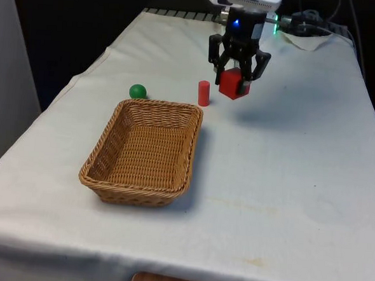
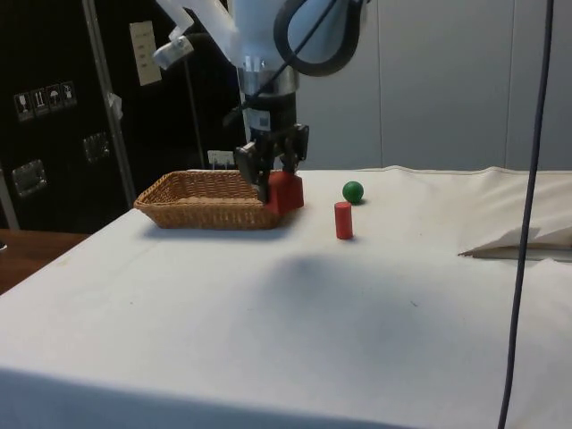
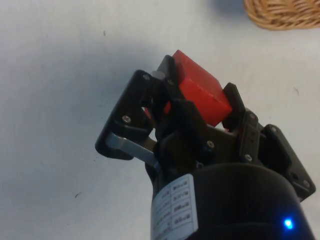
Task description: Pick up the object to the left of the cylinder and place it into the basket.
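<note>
1. My black two-finger gripper (image 1: 236, 76) pinches the red wooden block (image 1: 231, 84), lifted off the cloth.
2. Block hangs just beside the small red cylinder (image 1: 204, 93), away from the woven wicker basket (image 1: 112, 168).
3. A green ball (image 1: 137, 91) lies beyond the cylinder.

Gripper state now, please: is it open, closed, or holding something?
Gripper: closed on the red block, held above the table.

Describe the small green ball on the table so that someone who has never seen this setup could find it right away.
Start at the wicker basket on the white cloth. Just beyond its far rim, at the corner away from the red cylinder, sits the green ball. It is the only round, green thing; the cylinder and the red block in the gripper are red.
</note>
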You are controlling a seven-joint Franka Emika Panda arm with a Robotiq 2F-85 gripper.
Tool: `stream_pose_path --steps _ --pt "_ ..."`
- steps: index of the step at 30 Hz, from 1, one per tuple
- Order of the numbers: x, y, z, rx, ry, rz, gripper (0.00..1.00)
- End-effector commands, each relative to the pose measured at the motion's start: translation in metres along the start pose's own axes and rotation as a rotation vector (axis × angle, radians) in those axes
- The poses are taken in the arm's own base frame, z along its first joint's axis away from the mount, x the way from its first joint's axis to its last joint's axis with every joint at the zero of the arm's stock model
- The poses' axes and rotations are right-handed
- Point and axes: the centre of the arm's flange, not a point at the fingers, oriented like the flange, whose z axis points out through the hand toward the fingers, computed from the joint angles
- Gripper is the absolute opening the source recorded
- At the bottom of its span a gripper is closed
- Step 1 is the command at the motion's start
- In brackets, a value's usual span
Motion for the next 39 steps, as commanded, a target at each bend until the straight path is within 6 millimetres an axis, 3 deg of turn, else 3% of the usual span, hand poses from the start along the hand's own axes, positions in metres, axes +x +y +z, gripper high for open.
stream_pose_path --steps 1,17,39 --pt "0.002 0.001 -0.001 -0.001 0.002 0.003 0.09" --pt "0.043 0.007 -0.012 -0.03 0.027 0.039 0.09" --pt "0.089 0.016 -0.004 -0.062 0.076 0.069 0.09"
